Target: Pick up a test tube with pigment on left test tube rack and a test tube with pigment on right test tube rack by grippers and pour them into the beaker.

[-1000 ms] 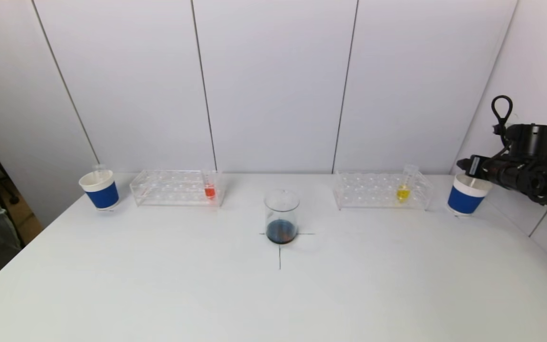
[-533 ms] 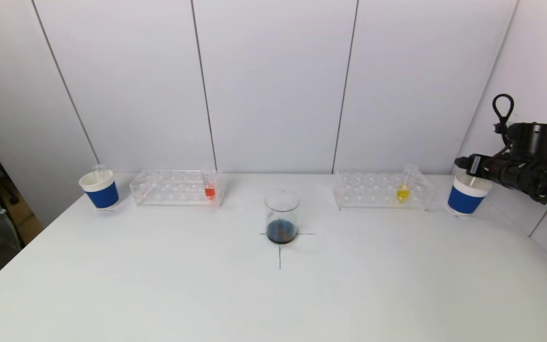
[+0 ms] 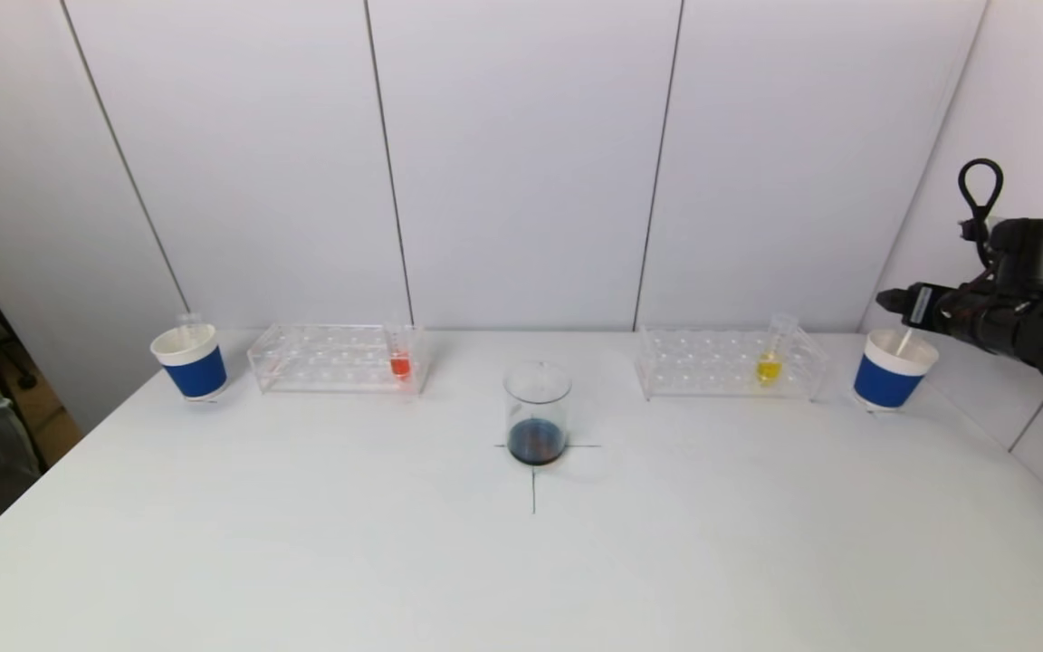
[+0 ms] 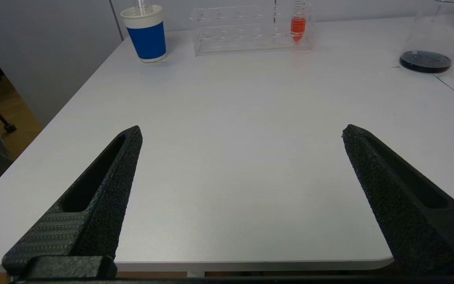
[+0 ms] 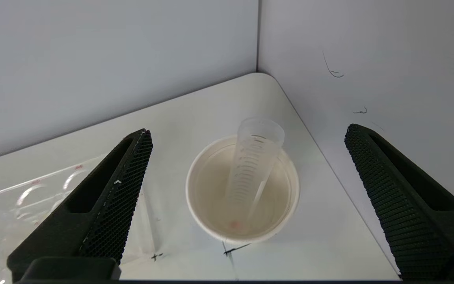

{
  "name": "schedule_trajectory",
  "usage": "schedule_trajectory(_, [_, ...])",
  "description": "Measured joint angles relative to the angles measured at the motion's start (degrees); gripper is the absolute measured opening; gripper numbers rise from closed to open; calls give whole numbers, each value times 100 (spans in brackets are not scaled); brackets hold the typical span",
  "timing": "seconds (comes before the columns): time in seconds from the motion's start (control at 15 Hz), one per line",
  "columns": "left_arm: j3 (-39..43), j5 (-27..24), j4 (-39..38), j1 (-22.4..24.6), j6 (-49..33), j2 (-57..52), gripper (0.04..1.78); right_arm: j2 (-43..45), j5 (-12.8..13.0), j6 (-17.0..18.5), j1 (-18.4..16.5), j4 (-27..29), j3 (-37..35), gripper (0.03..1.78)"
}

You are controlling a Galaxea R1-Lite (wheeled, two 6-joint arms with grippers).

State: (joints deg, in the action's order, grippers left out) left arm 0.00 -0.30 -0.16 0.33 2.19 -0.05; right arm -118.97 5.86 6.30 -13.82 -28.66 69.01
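A clear beaker (image 3: pixel 537 412) with dark liquid stands at the table's centre; it also shows in the left wrist view (image 4: pixel 432 43). The left rack (image 3: pixel 336 359) holds a tube with red pigment (image 3: pixel 399 359), seen too in the left wrist view (image 4: pixel 298 23). The right rack (image 3: pixel 728 364) holds a tube with yellow pigment (image 3: pixel 769 360). My right gripper (image 3: pixel 891 299) hangs open above the right blue cup (image 3: pixel 893 369). In the right wrist view an empty tube (image 5: pixel 252 165) leans inside that cup (image 5: pixel 199 205), between the open gripper (image 5: pixel 248 132). My left gripper (image 4: pixel 240 132) is open and empty over the table's near left edge.
A second blue paper cup (image 3: pixel 190 360) with an empty tube stands at the far left, also in the left wrist view (image 4: pixel 146 33). Walls close in behind and to the right of the right cup. A black cross marks the beaker's spot.
My right gripper has risen and drawn back slightly from above the right cup. Everything on the table has stayed put.
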Motion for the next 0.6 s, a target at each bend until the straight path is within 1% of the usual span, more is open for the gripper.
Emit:
schedule_trajectory(0.13, [0, 1, 0, 0, 0, 0, 178, 393, 4, -33, 132, -116, -341, 177])
schedule_trajectory(0.27, [0, -2, 0, 0, -2, 0, 178, 839, 11, -143, 328, -334, -735, 177])
schedule_trajectory(0.47, [0, -2, 0, 0, 0, 0, 178, 1740, 61, -240, 749, -438, -1378, 177])
schedule_trajectory(0.6, [0, -2, 0, 0, 0, 0, 178, 2476, 193, -267, 1091, -428, -1847, 177])
